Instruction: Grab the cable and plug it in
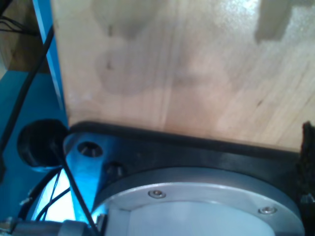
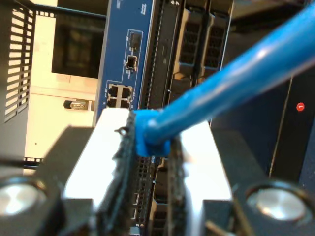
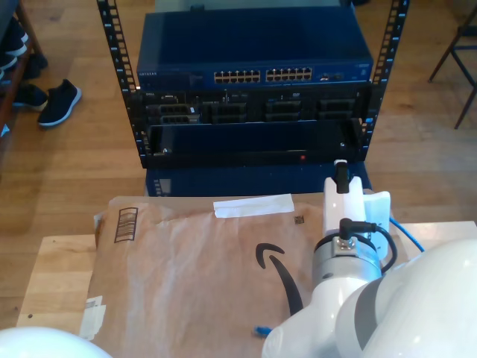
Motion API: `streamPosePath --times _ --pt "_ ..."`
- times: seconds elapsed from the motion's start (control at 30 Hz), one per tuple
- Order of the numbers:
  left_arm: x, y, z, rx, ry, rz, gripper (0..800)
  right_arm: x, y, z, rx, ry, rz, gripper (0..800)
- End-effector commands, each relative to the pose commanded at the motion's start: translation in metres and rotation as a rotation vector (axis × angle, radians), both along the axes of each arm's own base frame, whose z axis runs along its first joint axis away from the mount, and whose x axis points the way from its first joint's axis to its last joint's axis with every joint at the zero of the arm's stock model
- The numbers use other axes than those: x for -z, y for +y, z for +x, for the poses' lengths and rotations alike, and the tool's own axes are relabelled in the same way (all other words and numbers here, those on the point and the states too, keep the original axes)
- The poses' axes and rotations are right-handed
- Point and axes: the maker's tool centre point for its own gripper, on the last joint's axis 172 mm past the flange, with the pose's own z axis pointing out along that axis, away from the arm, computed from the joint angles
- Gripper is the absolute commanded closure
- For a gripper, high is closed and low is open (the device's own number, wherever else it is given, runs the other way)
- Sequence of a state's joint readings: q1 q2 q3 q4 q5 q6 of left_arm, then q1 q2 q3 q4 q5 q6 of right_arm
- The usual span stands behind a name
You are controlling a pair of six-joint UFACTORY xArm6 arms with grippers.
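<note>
Silvery round arm flange (image 1: 206,206) sits closest in the first wrist view, with a pale wooden board (image 1: 182,69) beyond; whether my first gripper is apart or together I cannot tell

Clamped between the black pads of my second gripper (image 2: 150,147) in the second wrist view is the thin bright-blue cable (image 2: 231,83), pinched near one end, facing a dark blue rack unit with small ports (image 2: 119,94)

From the exterior view, a white arm (image 3: 350,224) reaches toward the black server rack (image 3: 253,112) over brown cardboard (image 3: 194,276). Light and floppy, the cable likely steers best held close behind its plug
</note>
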State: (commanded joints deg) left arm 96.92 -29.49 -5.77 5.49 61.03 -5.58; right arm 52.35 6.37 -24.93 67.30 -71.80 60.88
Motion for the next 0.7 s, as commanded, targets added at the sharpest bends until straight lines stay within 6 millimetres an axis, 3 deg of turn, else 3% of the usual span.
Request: streamPosePath --times 0.13,0.37,0.53,0.7 --pt "0.0 0.0 0.0 0.0 0.0 0.0 0 0.0 0.005 0.0 0.001 -0.011 0.02 793" --pt "0.0 0.0 0.0 0.0 0.0 0.0 0 -0.018 0.042 -0.014 -0.042 -0.112 -0.017 793" --pt "0.0 0.0 0.0 0.0 0.0 0.0 0 -0.038 0.059 -0.004 -0.057 -0.16 0.017 789" --pt "0.0 0.0 0.0 0.0 0.0 0.0 0 -0.037 0.075 0.005 -0.074 -0.174 0.001 773"
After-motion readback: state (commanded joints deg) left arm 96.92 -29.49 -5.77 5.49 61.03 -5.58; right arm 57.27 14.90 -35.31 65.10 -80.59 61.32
